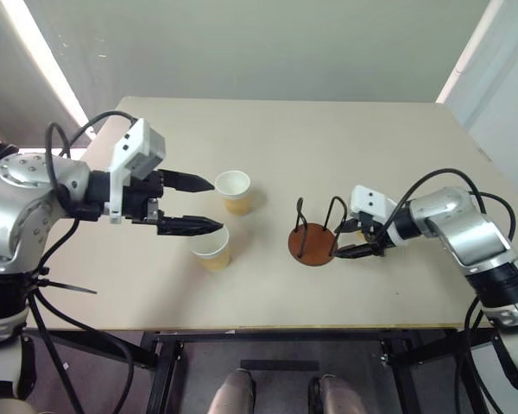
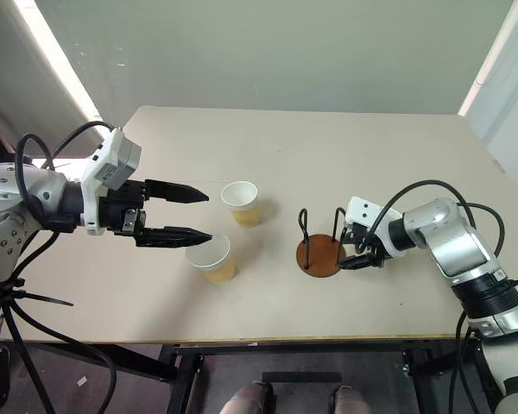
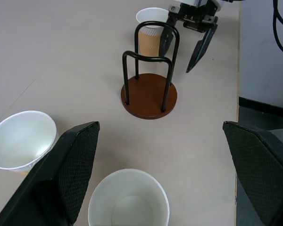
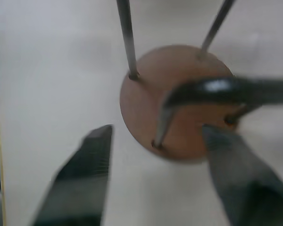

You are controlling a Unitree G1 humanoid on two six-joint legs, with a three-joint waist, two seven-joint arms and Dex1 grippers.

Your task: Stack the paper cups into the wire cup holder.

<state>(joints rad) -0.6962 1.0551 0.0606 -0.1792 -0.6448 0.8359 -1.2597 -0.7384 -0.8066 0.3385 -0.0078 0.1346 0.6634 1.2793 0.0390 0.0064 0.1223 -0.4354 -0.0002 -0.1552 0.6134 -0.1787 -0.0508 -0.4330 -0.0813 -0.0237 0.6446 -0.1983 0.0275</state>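
Holder (image 1: 312,245) sits mid-worktop, empty. Right gripper (image 1: 356,237) fingers spread, holding nothing, tips against holder's right loop; nudge could slide it. Third cup (image 3: 150,36) just behind. Left gripper (image 1: 194,204) wide open, empty, over two cups (image 1: 212,247) on left.
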